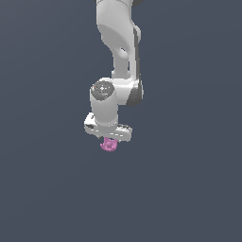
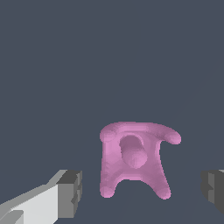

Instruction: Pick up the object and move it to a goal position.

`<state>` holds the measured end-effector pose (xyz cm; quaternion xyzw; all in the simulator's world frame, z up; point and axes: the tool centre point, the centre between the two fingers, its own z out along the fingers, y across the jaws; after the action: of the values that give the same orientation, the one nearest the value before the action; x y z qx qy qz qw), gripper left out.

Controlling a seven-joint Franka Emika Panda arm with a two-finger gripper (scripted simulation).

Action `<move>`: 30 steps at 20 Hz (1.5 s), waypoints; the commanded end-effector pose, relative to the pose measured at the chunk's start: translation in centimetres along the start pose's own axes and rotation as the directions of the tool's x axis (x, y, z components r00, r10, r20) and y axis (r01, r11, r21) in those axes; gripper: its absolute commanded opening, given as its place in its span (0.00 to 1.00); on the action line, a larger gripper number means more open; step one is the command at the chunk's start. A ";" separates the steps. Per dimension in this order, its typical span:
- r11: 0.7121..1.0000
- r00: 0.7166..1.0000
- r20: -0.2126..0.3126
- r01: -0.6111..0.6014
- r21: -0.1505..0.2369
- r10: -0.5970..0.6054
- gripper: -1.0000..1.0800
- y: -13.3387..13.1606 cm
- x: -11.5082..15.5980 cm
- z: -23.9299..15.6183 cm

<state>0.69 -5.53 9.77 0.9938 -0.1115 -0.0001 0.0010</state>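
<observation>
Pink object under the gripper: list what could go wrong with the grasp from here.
1. The object is lumpy with splayed legs, so the pads may meet only narrow nubs and it could twist or pop out on closing.
2. In the wrist view it sits nearer one finger than the other, so that pad may touch first and push it sideways.
3. In the exterior view the gripper hides part of it, so depth is hard to judge.

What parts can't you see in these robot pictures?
- Exterior view: the gripper fingers are hidden behind the hand, so only part of the pink object shows.
- Wrist view: both fingers are cut off by the picture edges, so only the tips show.
- Neither view shows the goal position or the arm's base.
</observation>
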 end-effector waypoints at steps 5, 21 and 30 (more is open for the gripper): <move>1.000 1.000 0.001 -0.018 0.001 0.018 0.96 0.4 0.0 0.7; 1.000 1.000 0.000 -0.023 0.002 0.023 0.96 0.4 0.0 5.8; 1.000 1.000 0.000 -0.023 0.002 0.023 0.00 0.4 0.0 5.8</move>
<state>0.64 -6.01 4.01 0.9924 -0.1231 0.0004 0.0001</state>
